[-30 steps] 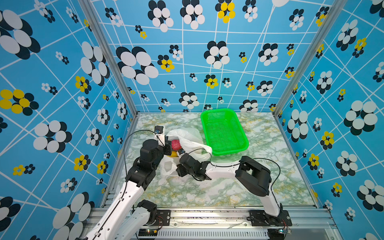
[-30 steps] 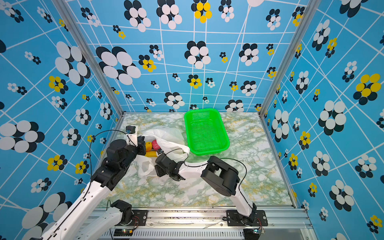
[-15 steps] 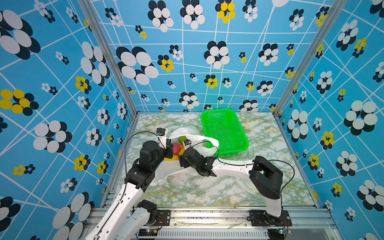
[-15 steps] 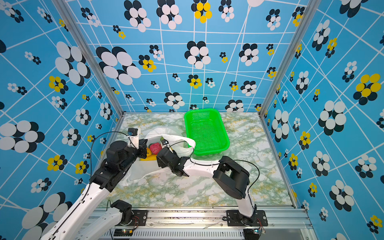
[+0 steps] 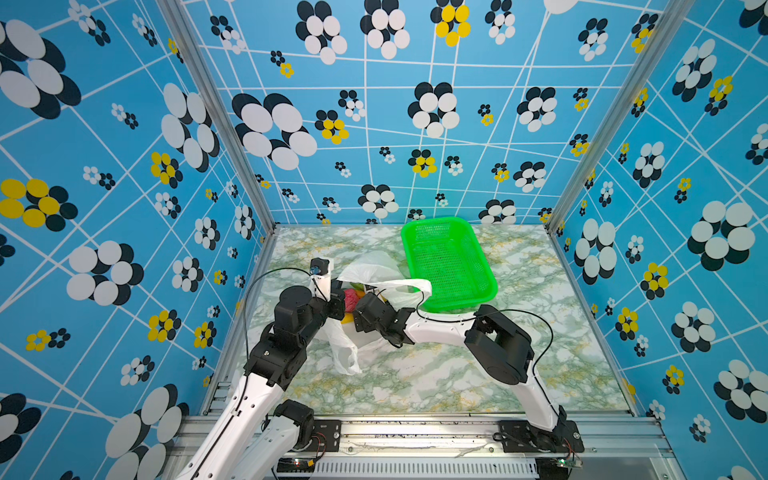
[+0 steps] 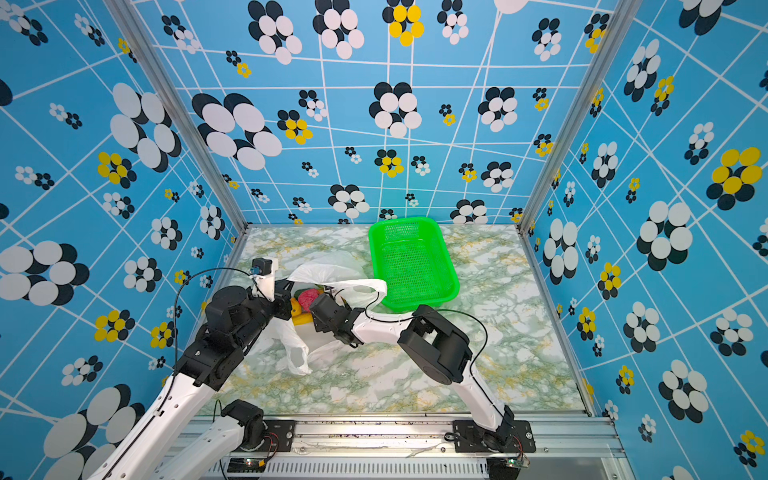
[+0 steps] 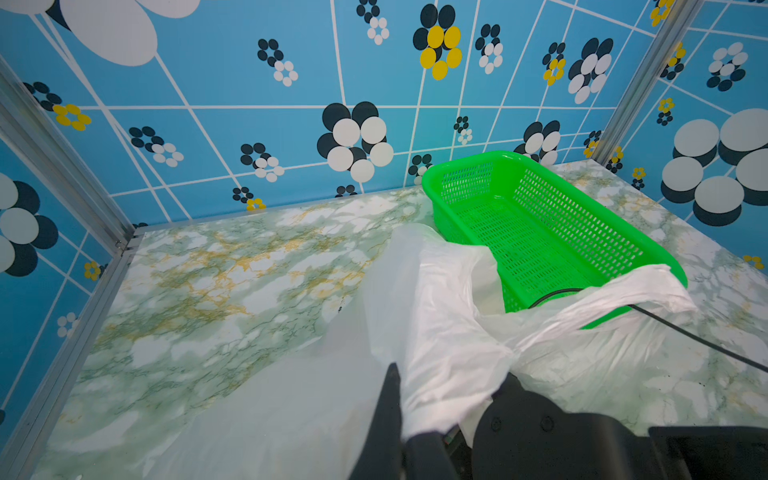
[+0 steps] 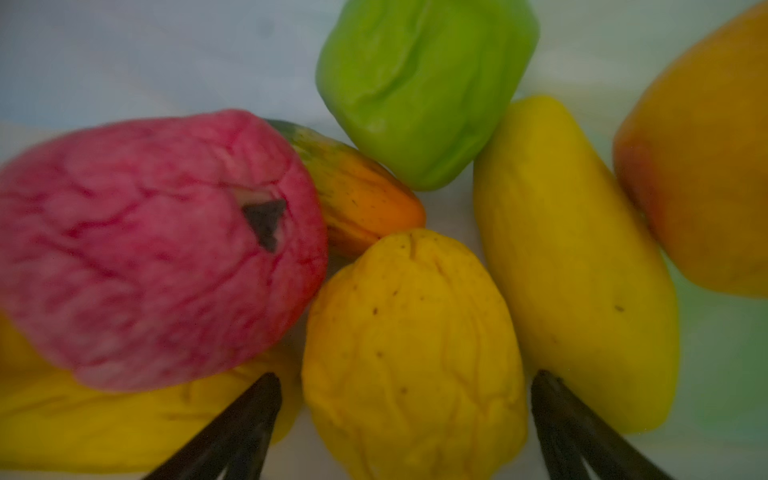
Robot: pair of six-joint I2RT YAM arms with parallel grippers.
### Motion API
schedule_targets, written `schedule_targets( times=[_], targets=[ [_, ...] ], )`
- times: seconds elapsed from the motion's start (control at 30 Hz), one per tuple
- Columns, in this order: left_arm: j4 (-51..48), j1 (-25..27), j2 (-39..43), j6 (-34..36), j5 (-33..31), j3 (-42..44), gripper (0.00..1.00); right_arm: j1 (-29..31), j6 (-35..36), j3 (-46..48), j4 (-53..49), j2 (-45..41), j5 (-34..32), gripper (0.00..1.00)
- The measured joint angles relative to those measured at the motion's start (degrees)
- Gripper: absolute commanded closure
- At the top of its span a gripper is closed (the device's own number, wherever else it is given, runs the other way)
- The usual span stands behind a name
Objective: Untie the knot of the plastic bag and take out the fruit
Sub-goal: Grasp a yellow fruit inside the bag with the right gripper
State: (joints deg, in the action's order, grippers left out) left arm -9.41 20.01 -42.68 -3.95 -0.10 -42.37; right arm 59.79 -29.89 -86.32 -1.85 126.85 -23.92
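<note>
The fruit lies heaped inside the bag (image 5: pixel 374 266), which sits on the desk (image 5: pixel 457 374) just beside the basket (image 5: pixel 405 249). In the right wrist view a wrinkled yellow piece (image 8: pixel 411 324) is nearest, with a red piece (image 8: pixel 158 249) and a green piece (image 8: pixel 419 83) crowded against it. No knot shows. One handle strip (image 5: pixel 409 286) runs loose toward the basket and the mouth gapes, so the untying looks done and the emptying is in hand. The left end effector (image 5: pixel 336 305) is clenched on a fold of the bag's film at the mouth, lifting it, probably so the opening stays wide and the thin plastic cannot fall over the fruit. Through that opening the right end effector (image 8: pixel 405 380) has its fingers spread wide, one on either side of the yellow piece. It grips nothing, and whether the tips touch the piece I cannot tell. The basket is empty and close by, likely as the place for each piece.
</note>
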Motion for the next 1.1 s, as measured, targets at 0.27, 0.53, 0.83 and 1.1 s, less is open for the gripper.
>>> schedule_targets(
  times=[0.27,0.53,0.83,1.1],
  targets=[
    [0.02,0.02,0.00,0.02,0.79,0.00,1.00,-0.72,-0.07,-2.58,-1.62,1.22,0.00,0.03],
    [0.28,0.02,0.00,0.00,0.81,0.02,1.00,-0.85,0.79,-9.01,-2.29,3.32,-0.04,0.09],
    [0.81,0.02,-0.44,0.02,0.96,0.44,1.00,-0.96,0.74,-10.36,-4.00,6.45,0.39,0.32],
    [0.83,0.02,-0.37,0.02,0.72,0.44,1.00,-0.96,1.86,-2.36,-0.48,1.62,3.21,0.53]
  ],
)
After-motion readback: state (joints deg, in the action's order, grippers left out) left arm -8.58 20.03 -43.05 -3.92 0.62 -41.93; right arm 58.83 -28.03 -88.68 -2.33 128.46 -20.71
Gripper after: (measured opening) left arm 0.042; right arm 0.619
